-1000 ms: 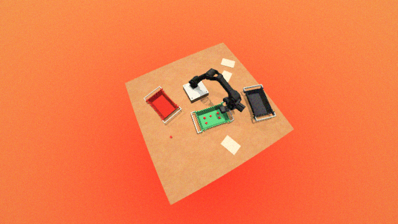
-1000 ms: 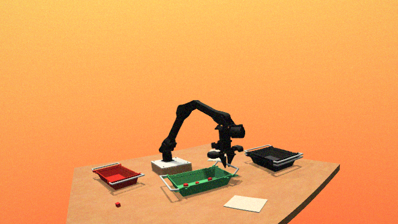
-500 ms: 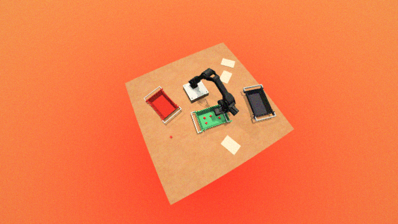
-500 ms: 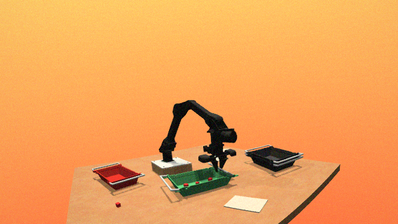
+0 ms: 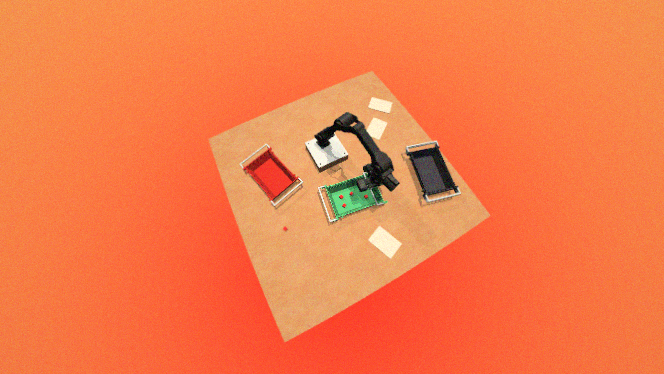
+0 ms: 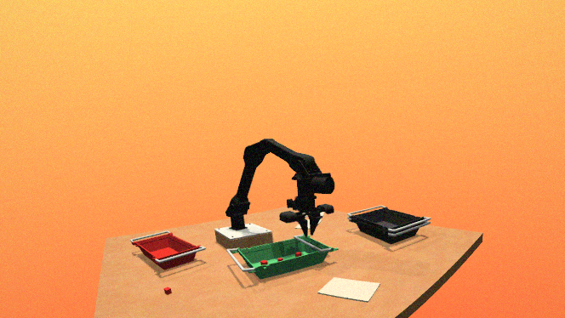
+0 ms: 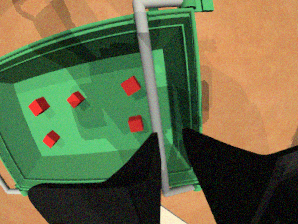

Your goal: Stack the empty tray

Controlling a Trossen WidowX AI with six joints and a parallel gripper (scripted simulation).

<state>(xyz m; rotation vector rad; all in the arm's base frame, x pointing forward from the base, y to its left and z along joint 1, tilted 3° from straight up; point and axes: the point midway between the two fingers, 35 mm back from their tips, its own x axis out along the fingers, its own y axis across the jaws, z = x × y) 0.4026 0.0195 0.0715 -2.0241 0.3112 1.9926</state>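
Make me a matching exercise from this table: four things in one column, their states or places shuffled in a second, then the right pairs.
Column one:
1. green tray
2. red tray
3. wire bar between the fingers
4. loose red block

Column two:
a. empty, bars out over its ends
b. swung in across a tray's top
c. alone on the table, outside every tray
d. holds small red blocks

Pairs: 1-d, 2-a, 3-b, 4-c.
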